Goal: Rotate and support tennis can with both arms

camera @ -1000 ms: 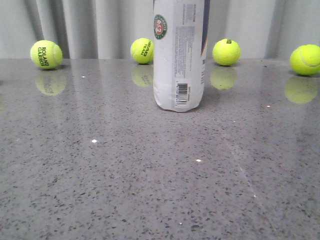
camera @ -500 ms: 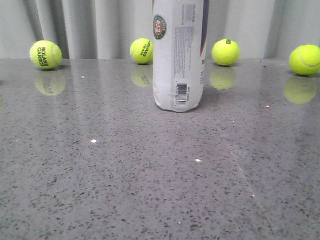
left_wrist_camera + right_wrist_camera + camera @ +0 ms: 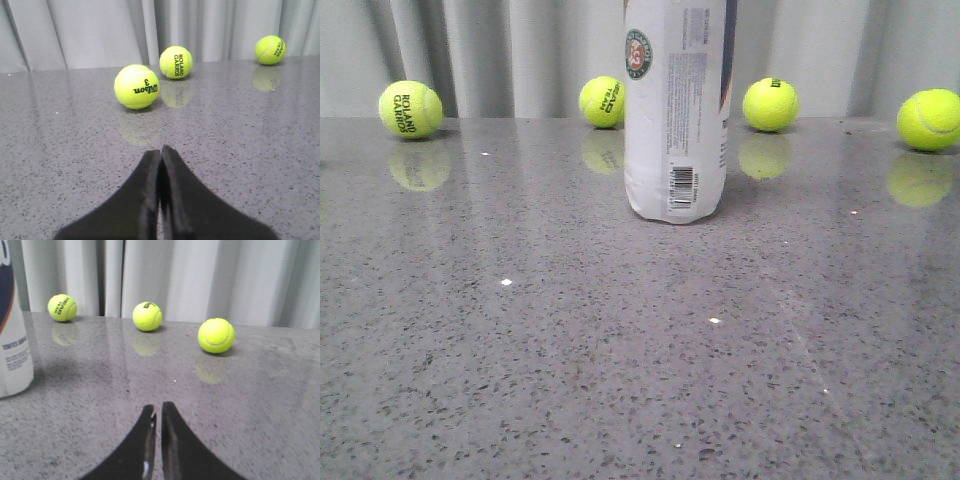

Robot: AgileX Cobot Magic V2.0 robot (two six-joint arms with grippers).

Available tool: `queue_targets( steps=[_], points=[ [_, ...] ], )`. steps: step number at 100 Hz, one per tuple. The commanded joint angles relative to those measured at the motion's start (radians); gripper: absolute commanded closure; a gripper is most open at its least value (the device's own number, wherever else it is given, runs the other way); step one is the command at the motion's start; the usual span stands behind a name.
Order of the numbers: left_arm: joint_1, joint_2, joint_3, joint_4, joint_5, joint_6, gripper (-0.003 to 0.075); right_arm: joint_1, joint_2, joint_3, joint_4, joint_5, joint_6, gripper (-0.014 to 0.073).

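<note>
Looking forward over the counter [image 3: 620, 380], I see the tennis can [image 3: 675, 110] standing upright on its base near the middle, barcode side facing me. Its top is cut off by the frame, so I cannot say whether a lid is on. Four tennis balls sit well apart along the back by the curtain: the Roland Garros ball [image 3: 410, 109] far left, the Head ball [image 3: 602, 101] just behind the can's left edge, another ball [image 3: 770, 104] to its right, and one more [image 3: 930, 119] at the far right. Nothing props the can; it stands by its own flat bottom.

From my left wrist, my left fingers [image 3: 160, 165] are pressed together with nothing between them, held low over the counter. Ahead of them lie a Wilson ball [image 3: 136, 86], the Roland Garros ball and the Head ball. The can is not ahead of these fingers, so they are probably pointed away from it.

From my right wrist, my right fingers [image 3: 157, 420] are nearly together, a thin slit between the tips, and hold nothing. The can stands at the edge of this picture, only its lower side showing, well apart from the fingers.
</note>
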Motion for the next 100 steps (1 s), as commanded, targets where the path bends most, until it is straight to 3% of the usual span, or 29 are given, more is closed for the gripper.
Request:
queue_targets(
  steps=[1, 40, 100],
  points=[
    [0.003, -0.033, 0.045, -0.01, -0.077, -0.012, 0.074, -0.028, -0.018, 0.0, 0.018, -0.069, -0.011, 0.0548],
    [0.003, -0.033, 0.045, -0.01, -0.077, -0.012, 0.074, -0.094, -0.131, 0.037, 0.123, 0.086, -0.125, 0.0548],
    [0.003, -0.033, 0.045, -0.01, -0.077, -0.012, 0.074, -0.094, -0.129, 0.037, 0.123, 0.088, -0.125, 0.0548]
  ],
)
